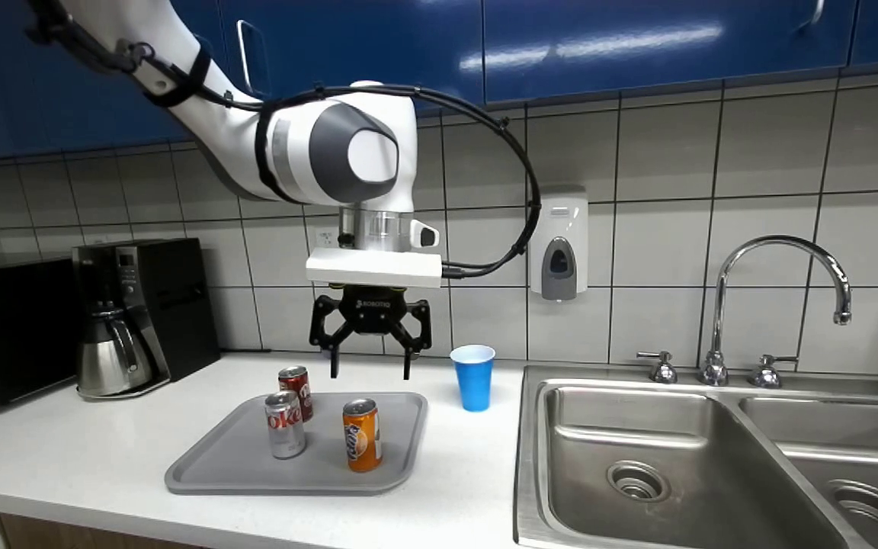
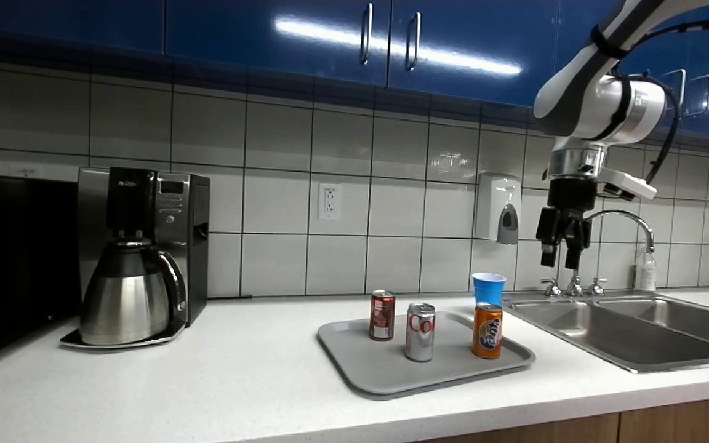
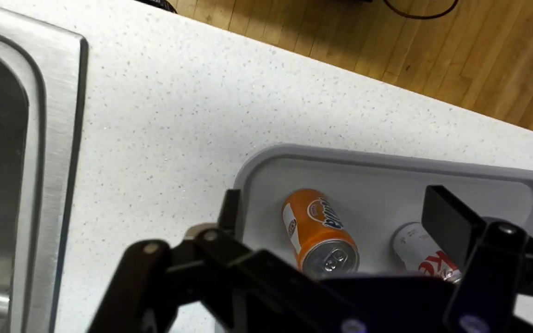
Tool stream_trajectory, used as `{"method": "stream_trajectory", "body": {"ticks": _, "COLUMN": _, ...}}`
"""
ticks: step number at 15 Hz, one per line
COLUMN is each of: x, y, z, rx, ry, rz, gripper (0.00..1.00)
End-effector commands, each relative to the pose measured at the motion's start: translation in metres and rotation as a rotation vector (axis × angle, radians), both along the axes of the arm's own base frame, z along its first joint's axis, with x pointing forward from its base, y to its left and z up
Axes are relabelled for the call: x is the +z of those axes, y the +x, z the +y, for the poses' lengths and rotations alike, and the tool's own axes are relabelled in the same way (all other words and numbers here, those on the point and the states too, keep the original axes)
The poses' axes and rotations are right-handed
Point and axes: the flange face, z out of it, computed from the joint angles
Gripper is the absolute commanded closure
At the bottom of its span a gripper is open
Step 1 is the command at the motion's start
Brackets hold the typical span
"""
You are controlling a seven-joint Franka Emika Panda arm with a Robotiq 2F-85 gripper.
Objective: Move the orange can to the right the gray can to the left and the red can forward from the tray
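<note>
Claw (image 3: pixel 333 201), sink (image 1: pixel 637 419), blue cup (image 1: pixel 474 381) near tray (image 1: pixel 325 444)

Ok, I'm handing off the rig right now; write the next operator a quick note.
Fingers: open, holding nothing, up clear of the cans.
Cans: orange can, gray can and red can all upright on the tray; orange is nearest the sink.
Done: no can is off the tray yet.
Left: orange to the right, gray to the left, red forward.
</note>
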Motion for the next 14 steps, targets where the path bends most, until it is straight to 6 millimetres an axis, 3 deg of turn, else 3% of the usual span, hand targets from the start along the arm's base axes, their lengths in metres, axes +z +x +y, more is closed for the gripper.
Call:
{"method": "stream_trajectory", "body": {"ticks": 1, "x": -0.015, "y": 0.017, "z": 0.019, "rx": -0.004, "ry": -0.026, "rz": -0.008, "gripper": 0.0}}
{"method": "stream_trajectory", "body": {"ticks": 10, "x": -0.068, "y": 0.063, "z": 0.068, "rx": -0.027, "ry": -0.09, "rz": -0.023, "gripper": 0.0}}
{"method": "stream_trajectory", "body": {"ticks": 14, "x": -0.087, "y": 0.078, "z": 0.079, "rx": -0.049, "ry": -0.122, "rz": -0.04, "gripper": 0.0}}
